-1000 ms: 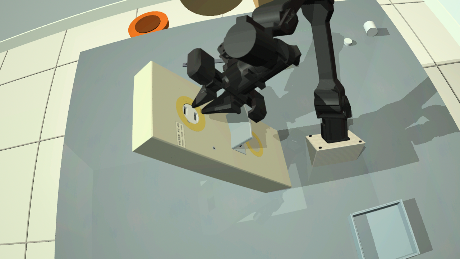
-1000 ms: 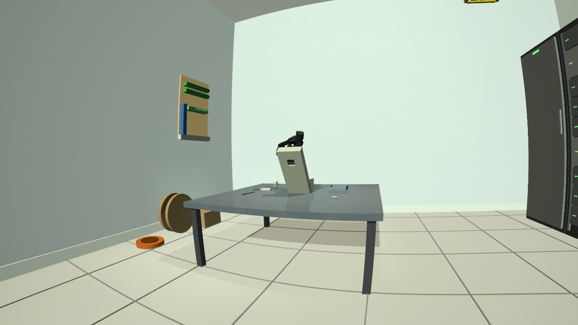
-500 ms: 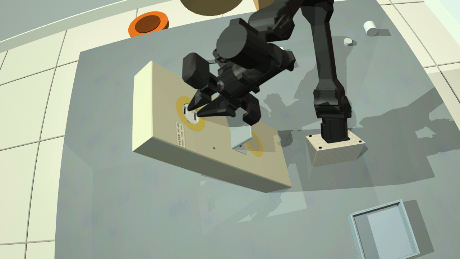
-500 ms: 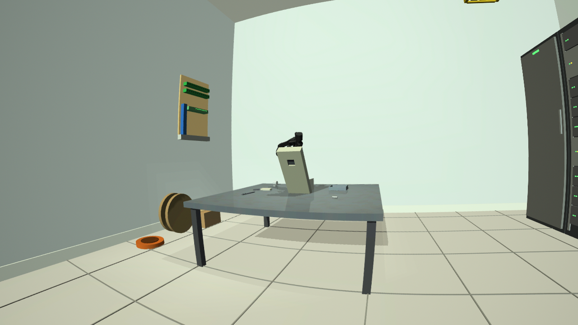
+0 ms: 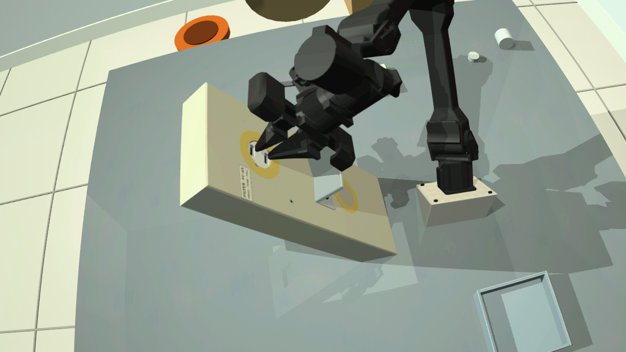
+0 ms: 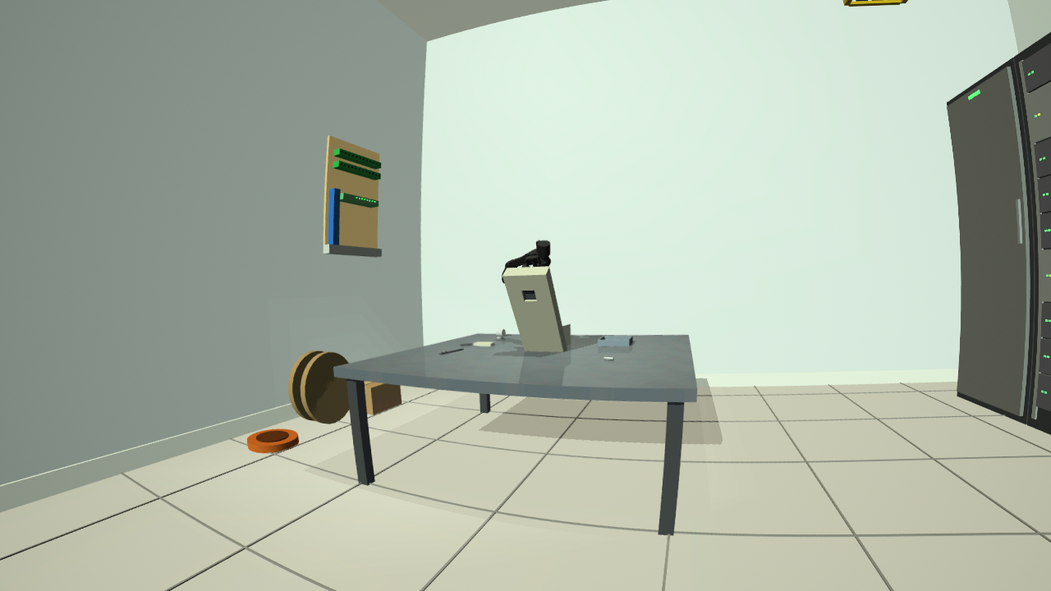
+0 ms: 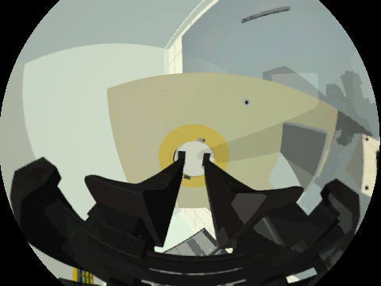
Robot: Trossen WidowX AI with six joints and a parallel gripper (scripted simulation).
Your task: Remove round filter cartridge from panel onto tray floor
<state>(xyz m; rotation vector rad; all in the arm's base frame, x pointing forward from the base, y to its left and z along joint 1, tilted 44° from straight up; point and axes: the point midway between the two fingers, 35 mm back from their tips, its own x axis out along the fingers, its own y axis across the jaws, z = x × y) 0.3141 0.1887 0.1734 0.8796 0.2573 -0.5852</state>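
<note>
The round pale filter cartridge (image 5: 259, 160) (image 7: 194, 168) sits in the tilted beige service panel (image 5: 225, 126) (image 6: 539, 323) (image 7: 139, 111), inside a yellow ring. My gripper (image 5: 262, 154) (image 7: 194, 163) is partly open, with nothing between its fingers. Its two tips are close in front of the cartridge face. In the wrist view they line up with the two slots and cover them; in the top view both dark slots show just beside the tips. I cannot tell if the tips touch the face. The pale blue tray (image 5: 531, 315) (image 6: 616, 341) is empty.
A pale flap (image 5: 328, 186) stands out from the panel beside a second yellow ring (image 5: 355, 202). The arm's base block (image 5: 437, 212) stands right of the panel. Two white cylinders (image 5: 504, 38) (image 5: 473, 56) are at the back right. The tray is at the front right.
</note>
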